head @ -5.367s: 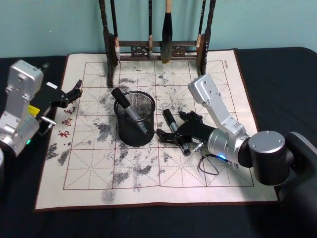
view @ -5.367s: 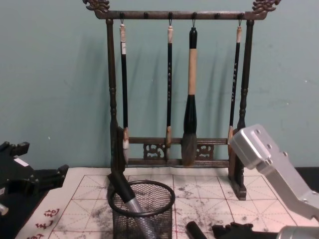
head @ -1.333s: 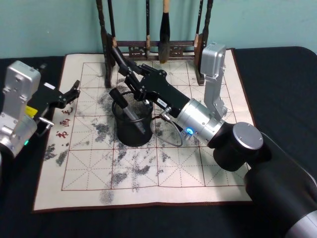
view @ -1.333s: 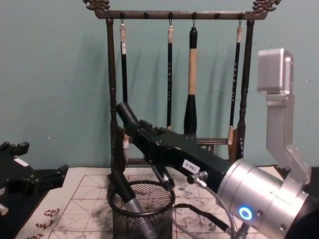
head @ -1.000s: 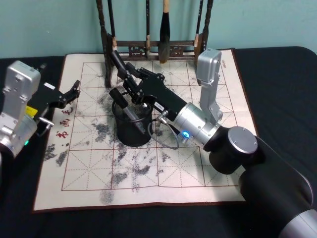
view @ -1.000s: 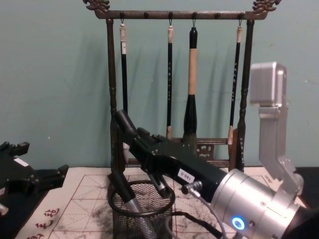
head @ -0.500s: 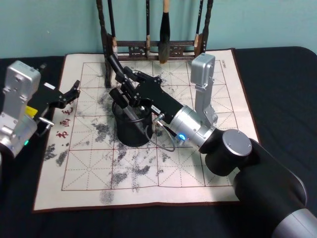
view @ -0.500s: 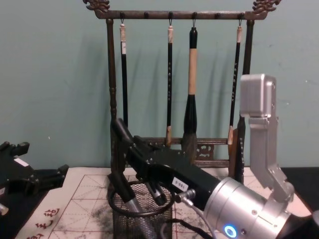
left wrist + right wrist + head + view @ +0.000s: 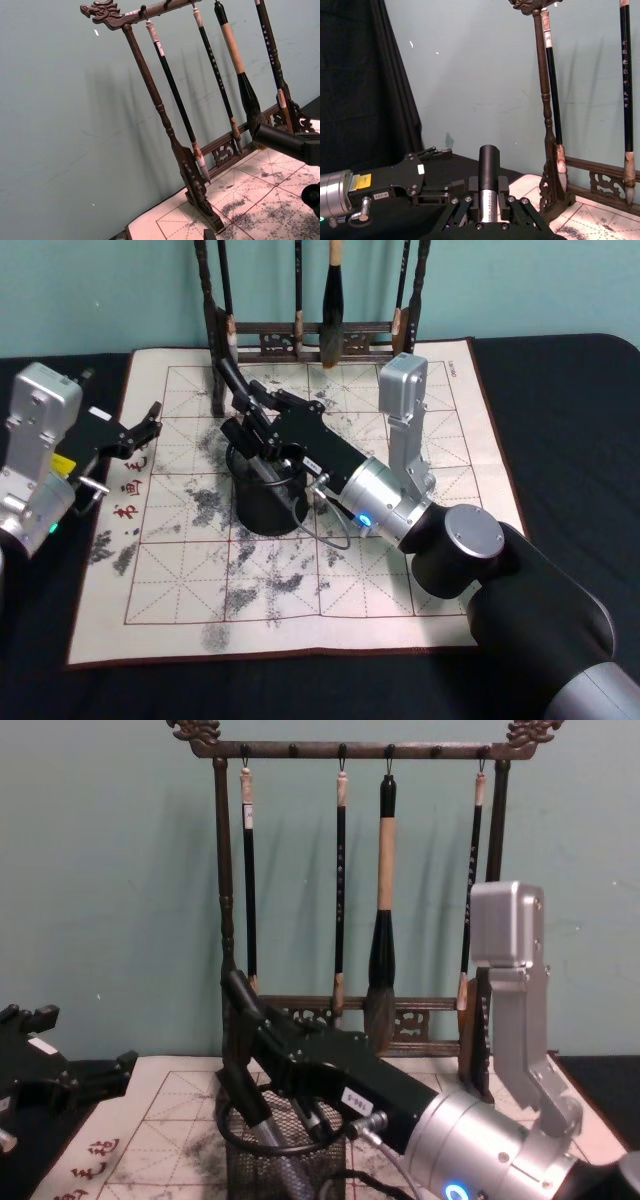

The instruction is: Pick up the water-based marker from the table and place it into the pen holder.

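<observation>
Fingers of the right gripper (image 9: 258,432) are closed around the water-based marker (image 9: 488,185), which the right wrist view shows clamped by its silver barrel with the black cap end sticking out past the jaws. In the head view the marker slants over the pen holder (image 9: 262,508), upper end toward the brush rack (image 9: 305,340), lower end down at the mesh cup's mouth; the chest view puts the gripper right at the rim (image 9: 285,1145). A second marker (image 9: 245,446) leans inside the cup. The right arm stretches across the ink-stained practice mat (image 9: 200,570) from the robot's right. The left gripper (image 9: 140,430) sits parked at the mat's left edge, fingers wide open and holding nothing. Main risk, as I judge it: the held marker is tilted, so letting go too high could let its lower end catch the rim or the leaning marker and tip out onto the mat. Pushing lower carries its own danger, since the jaws could press on the rim and shove or topple the light cup.
</observation>
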